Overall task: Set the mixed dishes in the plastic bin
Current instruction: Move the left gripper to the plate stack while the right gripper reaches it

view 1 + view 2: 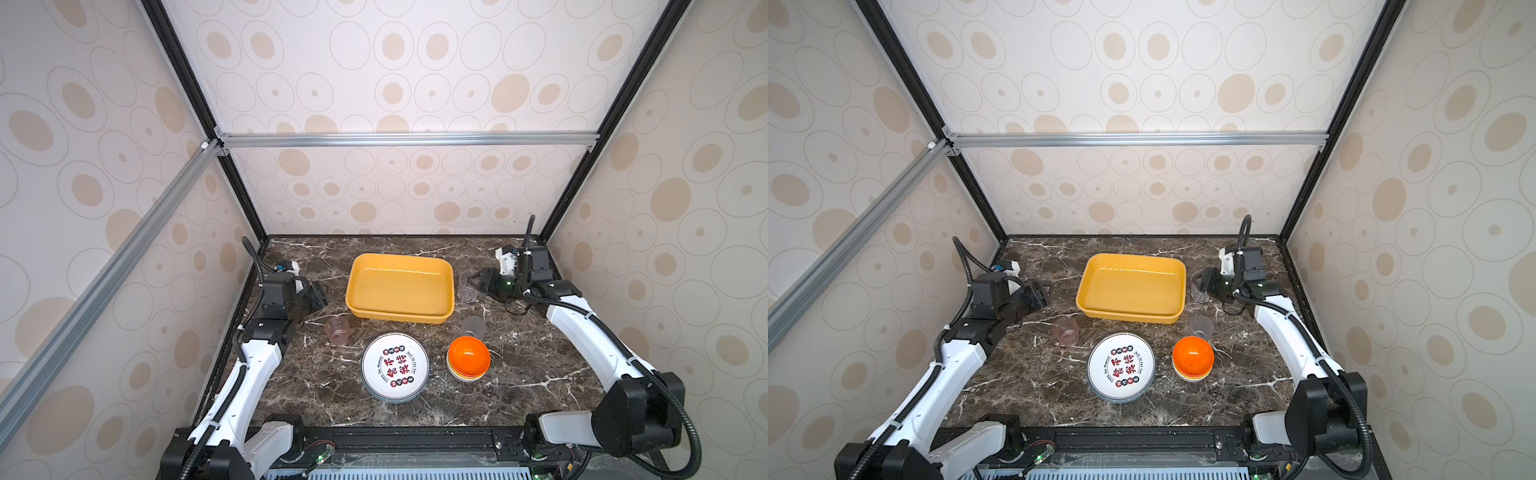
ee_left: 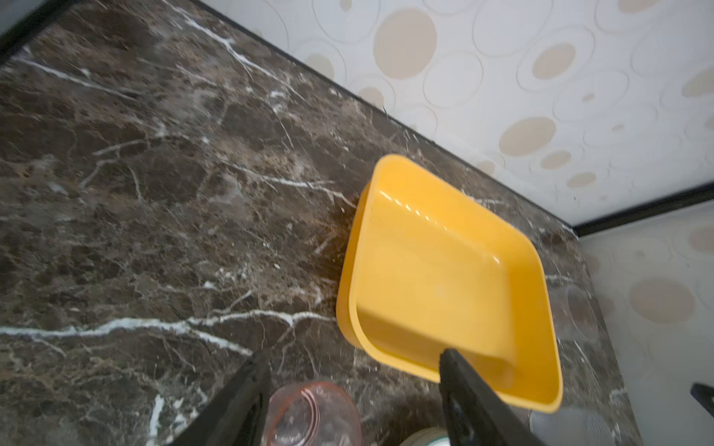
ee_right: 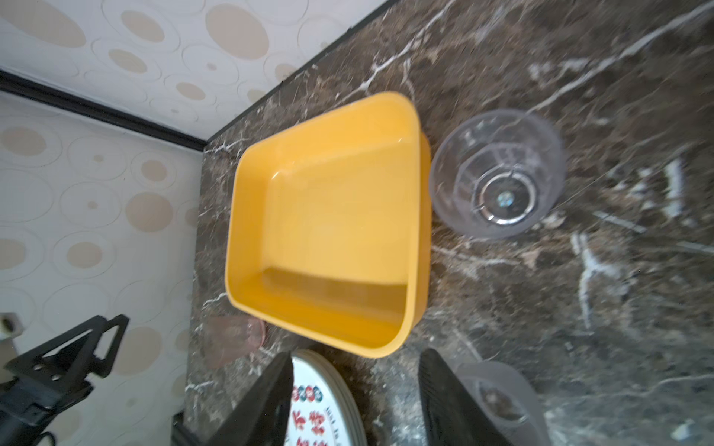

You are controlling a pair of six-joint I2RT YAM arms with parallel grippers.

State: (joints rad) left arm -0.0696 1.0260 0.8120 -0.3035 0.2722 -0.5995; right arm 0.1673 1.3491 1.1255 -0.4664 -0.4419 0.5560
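Note:
The empty mustard-yellow plastic bin [image 1: 399, 286] [image 1: 1131, 289] stands at the back middle of the table. In front of it lie a stack of white plates with red-black characters [image 1: 395, 367] and a stack of bowls topped by an orange one [image 1: 468, 357]. A pinkish cup [image 1: 337, 329] [image 2: 309, 415] stands left of the plates and a greyish cup [image 1: 473, 327] [image 3: 498, 397] behind the bowls. A clear cup [image 1: 467, 286] [image 3: 498, 173] stands right of the bin. My left gripper [image 1: 316, 297] [image 2: 351, 367] hovers open behind the pinkish cup. My right gripper [image 1: 478, 284] [image 3: 355, 370] hangs open by the clear cup, holding nothing.
The dark marble table [image 1: 540, 374] is closed in by patterned walls and black frame posts on three sides. The left gripper [image 3: 77, 347] shows in the right wrist view beyond the bin [image 3: 328, 231].

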